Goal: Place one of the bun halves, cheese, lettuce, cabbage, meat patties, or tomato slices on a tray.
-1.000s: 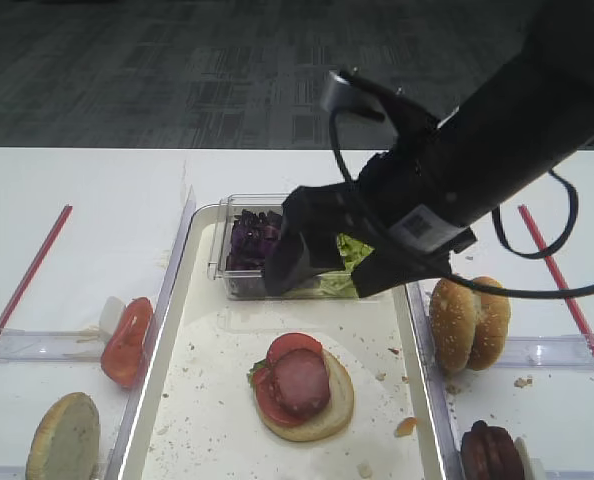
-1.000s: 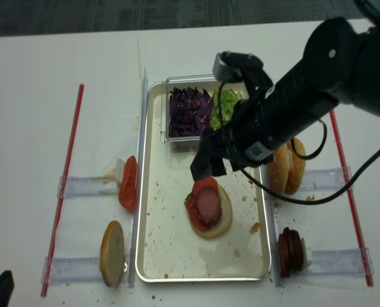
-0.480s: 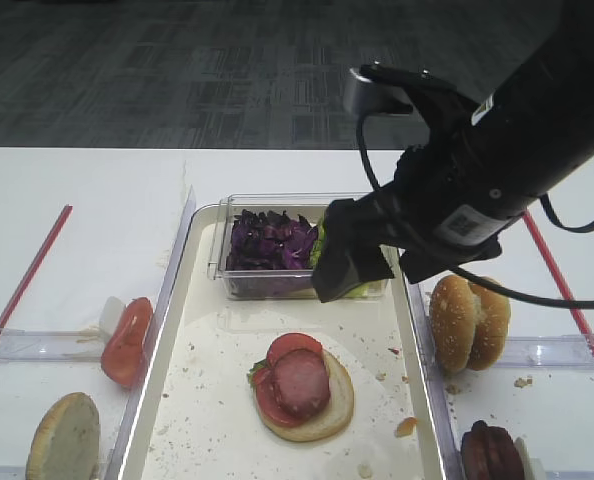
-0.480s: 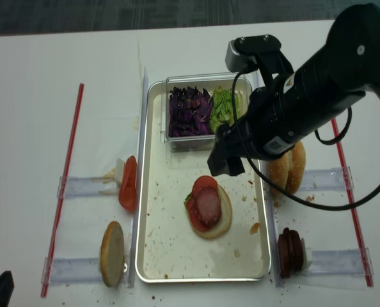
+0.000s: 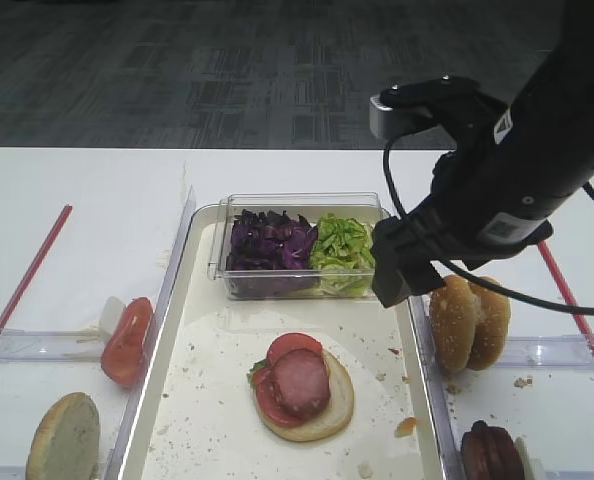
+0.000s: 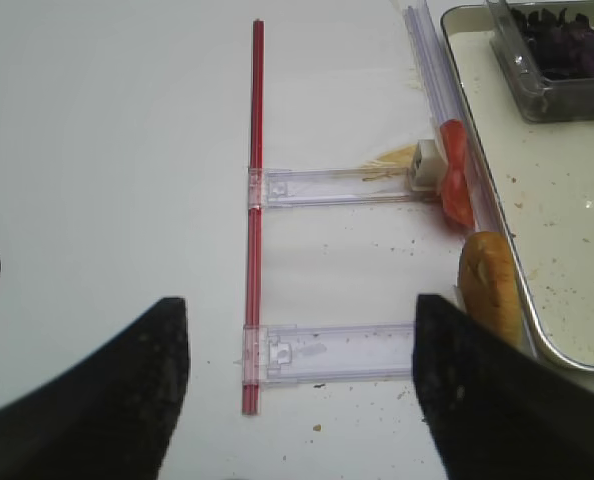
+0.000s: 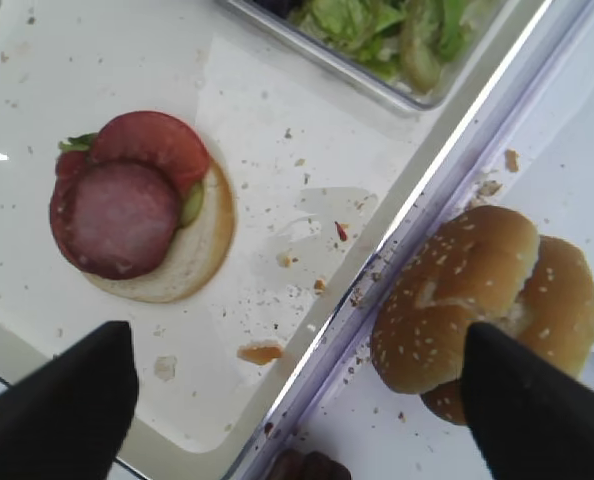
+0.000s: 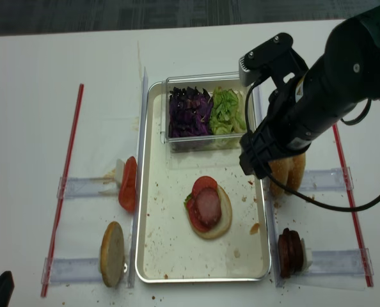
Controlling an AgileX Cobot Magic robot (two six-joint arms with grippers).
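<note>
On the cream tray (image 5: 207, 400) (image 8: 171, 249) lies a bun half topped with a tomato slice and a meat patty (image 5: 302, 385) (image 7: 117, 215). My right gripper (image 7: 297, 400) (image 5: 397, 265) hangs open and empty over the tray's right rim. Just right of it, sesame bun halves (image 5: 467, 322) (image 7: 477, 290) stand on edge. Spare meat patties (image 5: 492, 452) sit at the lower right. Left of the tray are tomato slices (image 5: 127, 340) (image 6: 455, 180) and another bun half (image 5: 64, 437). Cabbage (image 5: 270, 243) and lettuce (image 5: 342, 245) fill a clear box. My left gripper (image 6: 302, 380) is open over bare table. Cheese is out of view.
The clear box (image 8: 206, 142) stands at the tray's far end. Clear plastic rails (image 6: 337, 350) (image 5: 567, 350) hold the ingredients on both sides of the tray. Red strips (image 5: 22, 285) (image 8: 350, 198) lie along the outer left and right. Crumbs speckle the tray.
My right arm has swung right, from over the clear box to the tray's right rim, uncovering the lettuce. Its jaws stayed open. Nothing on the table moved.
</note>
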